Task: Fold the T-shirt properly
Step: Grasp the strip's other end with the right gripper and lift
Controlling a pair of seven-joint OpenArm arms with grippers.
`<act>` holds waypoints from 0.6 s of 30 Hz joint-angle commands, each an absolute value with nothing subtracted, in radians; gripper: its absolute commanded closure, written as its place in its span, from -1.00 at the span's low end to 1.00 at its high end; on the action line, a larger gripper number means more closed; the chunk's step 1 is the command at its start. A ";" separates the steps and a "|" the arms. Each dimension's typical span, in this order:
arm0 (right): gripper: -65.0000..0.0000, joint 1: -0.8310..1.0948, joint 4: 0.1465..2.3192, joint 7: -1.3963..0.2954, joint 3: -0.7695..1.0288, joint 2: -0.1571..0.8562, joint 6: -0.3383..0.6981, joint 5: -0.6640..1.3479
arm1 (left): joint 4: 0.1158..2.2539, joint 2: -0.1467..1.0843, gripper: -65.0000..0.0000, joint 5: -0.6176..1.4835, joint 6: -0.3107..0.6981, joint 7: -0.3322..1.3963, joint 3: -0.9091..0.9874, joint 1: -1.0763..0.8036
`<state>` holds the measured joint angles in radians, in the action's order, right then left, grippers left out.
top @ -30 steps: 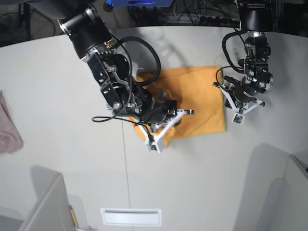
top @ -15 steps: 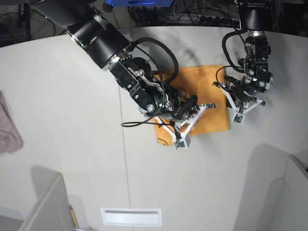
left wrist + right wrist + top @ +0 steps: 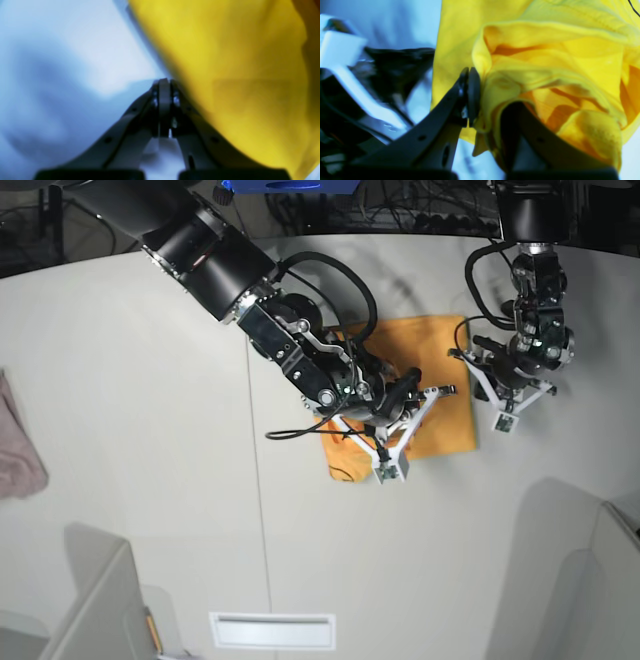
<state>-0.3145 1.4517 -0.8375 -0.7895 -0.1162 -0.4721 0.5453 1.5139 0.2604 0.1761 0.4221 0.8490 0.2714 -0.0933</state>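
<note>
At the near edge of the desk (image 3: 150,510) we see a pale slot-like plate (image 3: 272,630) and 2 grey panels, 1 at the near left corner (image 3: 95,610) and 1 at the near right corner (image 3: 570,580). A pinkish cloth (image 3: 18,450) lies at the desk's left edge, well apart from everything else.

Toward the middle of the desk lies the T-shirt (image 3: 445,425), orange-yellow and gathered into a rough rectangle, with a thin black mark near its near left corner. The right pincer (image 3: 425,402) sits over the shirt's middle. In the right wrist view that pincer (image 3: 482,97) is clamped on a bunched fold of the yellow cloth: 1 dark finger (image 3: 470,92) presses the fabric from the left, and the other is buried under the folds. Layers of the shirt (image 3: 545,75) hang crumpled to the right of the grip.

Just beyond the shirt's right edge we find the left pincer (image 3: 515,395), over bare desk. In its own wrist view the left pincer (image 3: 163,100) has both fingers pressed together with nothing between them, and the blurred yellow shirt (image 3: 237,75) fills the space just beside it on the right.

Cables and dark equipment (image 3: 400,210) line the far edge.
</note>
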 commanded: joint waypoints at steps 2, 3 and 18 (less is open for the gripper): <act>0.81 -0.335 1.474 -0.820 -0.788 -0.133 -0.469 0.550 | 1.561 0.280 1.00 0.156 0.414 0.862 0.351 -0.099; 0.54 -0.329 1.475 -0.820 -0.788 -0.133 -0.469 0.550 | 1.575 0.282 1.00 0.156 0.414 0.863 0.380 -0.108; -0.27 -0.360 1.486 -0.808 -0.903 -0.136 -0.466 0.634 | 1.600 0.335 1.00 0.156 0.414 0.863 0.700 -0.147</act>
<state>-0.3374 1.4662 -0.8284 -0.9085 -0.1207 -0.4721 0.6285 1.5845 0.3164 0.1539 0.4187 0.8795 0.6949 -0.1528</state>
